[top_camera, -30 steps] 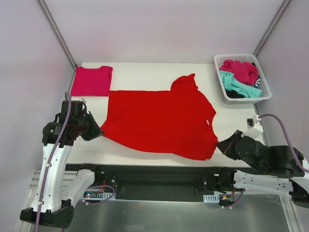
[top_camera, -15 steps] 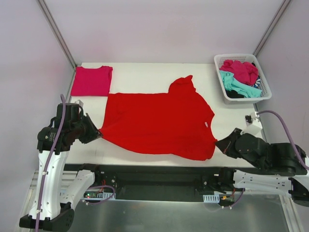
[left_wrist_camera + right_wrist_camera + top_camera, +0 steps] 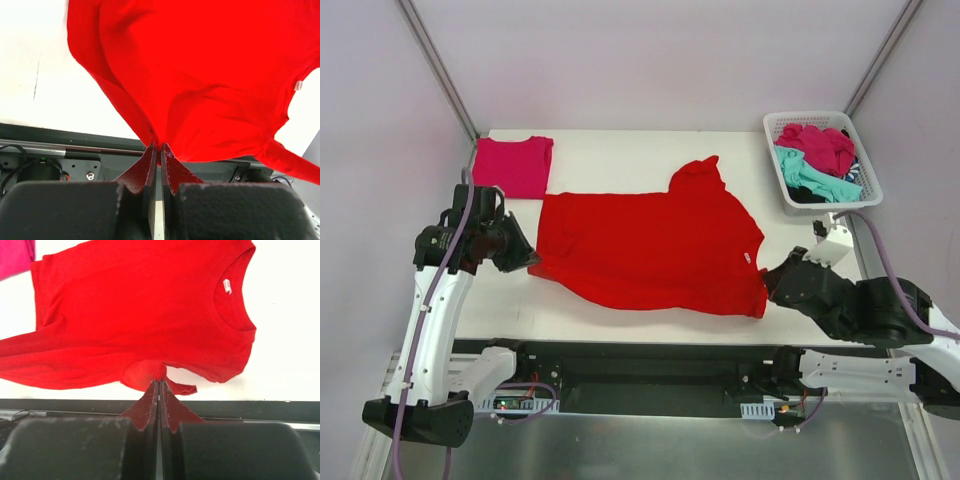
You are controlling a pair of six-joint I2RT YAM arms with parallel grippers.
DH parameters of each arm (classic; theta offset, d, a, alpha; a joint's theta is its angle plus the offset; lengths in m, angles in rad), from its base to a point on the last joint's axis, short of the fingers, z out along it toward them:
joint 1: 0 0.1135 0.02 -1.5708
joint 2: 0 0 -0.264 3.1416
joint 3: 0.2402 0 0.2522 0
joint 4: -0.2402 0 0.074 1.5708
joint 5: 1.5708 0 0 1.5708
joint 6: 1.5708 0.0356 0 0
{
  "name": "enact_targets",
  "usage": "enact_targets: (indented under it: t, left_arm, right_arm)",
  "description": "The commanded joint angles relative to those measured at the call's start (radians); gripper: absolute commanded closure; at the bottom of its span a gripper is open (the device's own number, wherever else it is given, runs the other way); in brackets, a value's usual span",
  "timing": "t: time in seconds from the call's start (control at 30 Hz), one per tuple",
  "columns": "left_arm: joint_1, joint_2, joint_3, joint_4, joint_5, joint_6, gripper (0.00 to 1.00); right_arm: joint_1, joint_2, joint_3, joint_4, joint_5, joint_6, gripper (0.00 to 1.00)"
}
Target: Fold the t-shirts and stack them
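Observation:
A large bright red t-shirt point(image 3: 650, 245) lies spread across the middle of the white table, its collar to the right. My left gripper point(image 3: 527, 258) is shut on its near left corner, which shows pinched in the left wrist view point(image 3: 159, 146). My right gripper point(image 3: 767, 285) is shut on its near right edge by the sleeve, pinched in the right wrist view point(image 3: 160, 377). A folded magenta-pink t-shirt point(image 3: 510, 166) lies at the far left corner. More t-shirts, magenta point(image 3: 820, 145), teal point(image 3: 810, 178) and dark, sit bunched in the basket.
The white lattice basket point(image 3: 866, 185) stands at the far right corner of the table. The table's near edge and a black frame rail point(image 3: 650, 355) run just below both grippers. Grey walls close in on both sides.
Both grippers have moved away from the near edge, dragging the red t-shirt's near edge with them. The shirt now lies shorter front to back and its near hem is straighter.

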Motion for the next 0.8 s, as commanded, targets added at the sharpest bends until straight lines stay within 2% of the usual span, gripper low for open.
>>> enact_targets:
  t: [0.0, 0.3, 0.53, 0.63, 0.77]
  left_arm:
    - [0.013, 0.016, 0.022, 0.042, 0.018, 0.003, 1.0]
    - [0.013, 0.071, -0.004, 0.091, 0.027, 0.005, 1.0]
    - [0.013, 0.199, -0.007, 0.174, 0.022, 0.014, 1.0]
    - [0.013, 0.27, 0.007, 0.196, 0.021, 0.012, 1.0]
    - [0.013, 0.341, 0.013, 0.244, 0.028, 0.0, 1.0]
  right_arm:
    - [-0.028, 0.04, -0.009, -0.119, 0.044, -0.07, 0.99]
    - [-0.191, 0.05, -0.098, 0.062, -0.09, -0.228, 0.99]
    - [-0.283, 0.09, -0.136, 0.165, -0.109, -0.335, 0.99]
    - [-0.346, 0.131, -0.136, 0.218, -0.111, -0.404, 0.99]
    - [-0.508, 0.194, -0.151, 0.329, -0.184, -0.518, 0.99]
